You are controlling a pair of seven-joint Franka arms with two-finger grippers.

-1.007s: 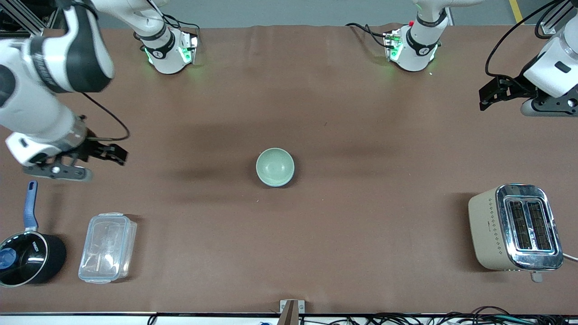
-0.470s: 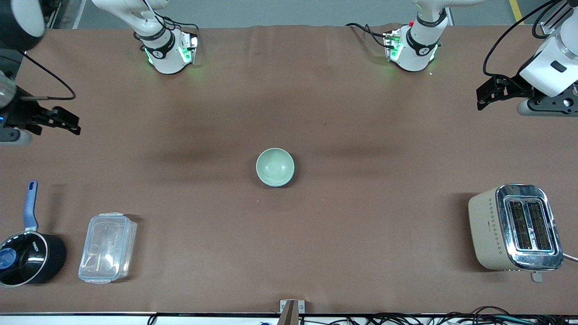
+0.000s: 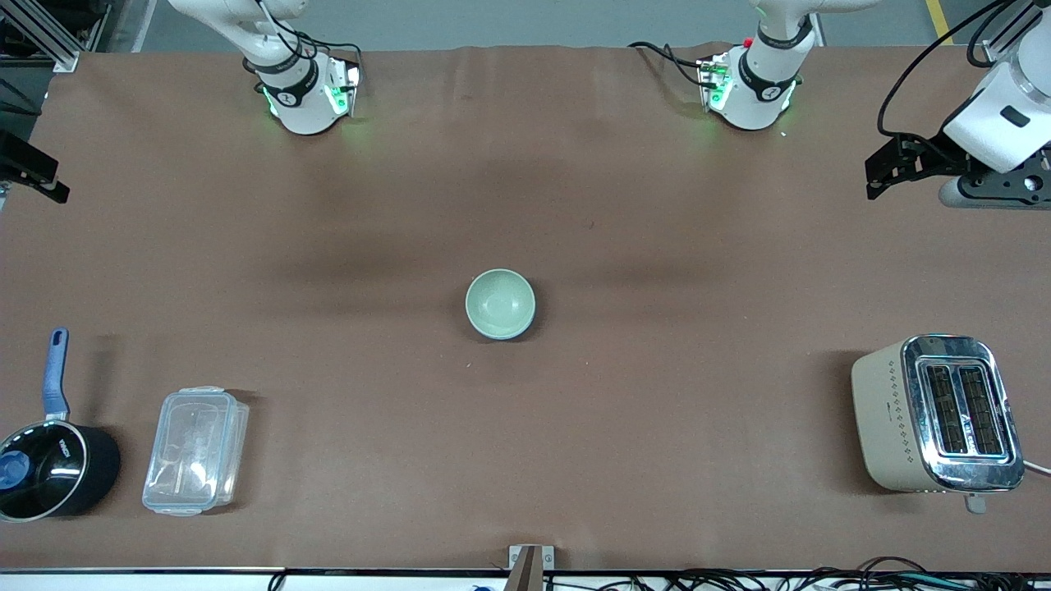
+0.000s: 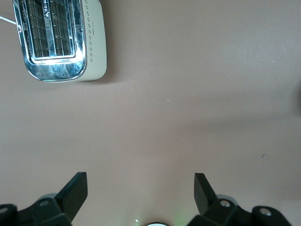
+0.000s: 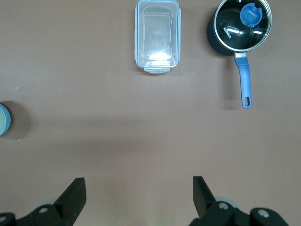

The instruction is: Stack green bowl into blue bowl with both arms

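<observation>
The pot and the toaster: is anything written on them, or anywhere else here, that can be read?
Pot lid: short white wording on the glass, too small and blurred to read.
Toaster: rows of small diamond marks on its side and one tiny dark mark; no words legible.
Arm bases: a small round dark emblem on each, unreadable.
Plastic box, green bowl: no text seen.

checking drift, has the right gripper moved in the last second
Yes. The right gripper has pulled away from the pot and the plastic box, toward the robots' bases and off the table's edge at the right arm's end.
</observation>
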